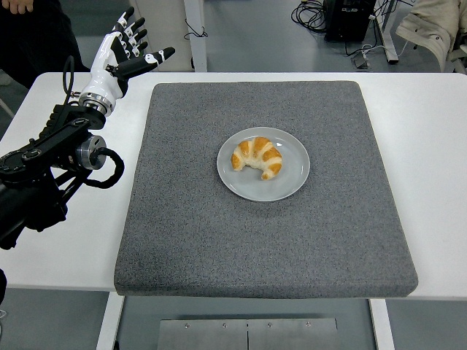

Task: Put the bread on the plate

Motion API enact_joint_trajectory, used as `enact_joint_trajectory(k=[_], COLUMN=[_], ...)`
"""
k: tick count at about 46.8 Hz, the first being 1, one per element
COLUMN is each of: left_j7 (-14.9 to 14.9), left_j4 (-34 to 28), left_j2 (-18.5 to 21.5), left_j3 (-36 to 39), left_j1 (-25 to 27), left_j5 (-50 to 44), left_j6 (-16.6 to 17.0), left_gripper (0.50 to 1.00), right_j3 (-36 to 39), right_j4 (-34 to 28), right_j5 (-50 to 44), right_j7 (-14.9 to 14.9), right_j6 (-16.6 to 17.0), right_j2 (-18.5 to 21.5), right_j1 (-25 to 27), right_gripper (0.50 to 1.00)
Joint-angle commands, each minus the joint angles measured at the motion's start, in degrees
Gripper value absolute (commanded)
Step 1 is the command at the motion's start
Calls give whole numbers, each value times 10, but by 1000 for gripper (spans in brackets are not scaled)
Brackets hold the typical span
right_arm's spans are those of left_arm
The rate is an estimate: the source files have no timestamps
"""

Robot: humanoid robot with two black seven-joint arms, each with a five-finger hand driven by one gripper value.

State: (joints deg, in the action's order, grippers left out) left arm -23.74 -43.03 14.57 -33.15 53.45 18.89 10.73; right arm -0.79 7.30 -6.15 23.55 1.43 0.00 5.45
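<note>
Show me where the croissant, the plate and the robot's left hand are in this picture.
croissant (257, 157): head view, on the middle of its golden crust.
plate (288, 184): head view, on the bare grey rim at lower right.
left hand (121, 52): head view, on the white palm, fingers spread.

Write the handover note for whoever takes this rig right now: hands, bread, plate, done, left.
Left hand: open, fingers spread, holding nothing, raised over the table's far left corner, off the grey mat.
Right hand: not in view.
Bread: a croissant lying on the plate, inside its rim.
Plate: near the middle of the mat.
Done: the bread is on the plate.
Left: nothing for the placement itself; probably only bring the left arm to rest.
A person stands at the top left, beyond the table.
</note>
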Motion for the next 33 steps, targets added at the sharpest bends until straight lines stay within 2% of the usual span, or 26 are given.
enact_joint_trajectory(k=[1,7,24,27,33], left_j7=[-6,-6,-6,-5,-6], left_j4=[36,74,94,112,153], left_j2=[-25,-53,-77,-86,-98], left_j3=[-4,-22,-42,-42,-42], left_j1=[1,0,-1,-1,-1], left_j5=[-2,-13,-87,-105,-133], left_j6=[-1,-2,-10,-25,-79], left_gripper=[975,975,974,974,974], right_j3=[0,0,0,0,3], right_j4=[0,0,0,0,4], right_j5=[0,0,0,0,0], right_j7=[0,0,0,0,0], right_j6=[0,0,0,1,1], right_j2=[0,0,0,0,0], right_j1=[0,0,0,0,-3], right_gripper=[1000,1000,1000,1000,1000])
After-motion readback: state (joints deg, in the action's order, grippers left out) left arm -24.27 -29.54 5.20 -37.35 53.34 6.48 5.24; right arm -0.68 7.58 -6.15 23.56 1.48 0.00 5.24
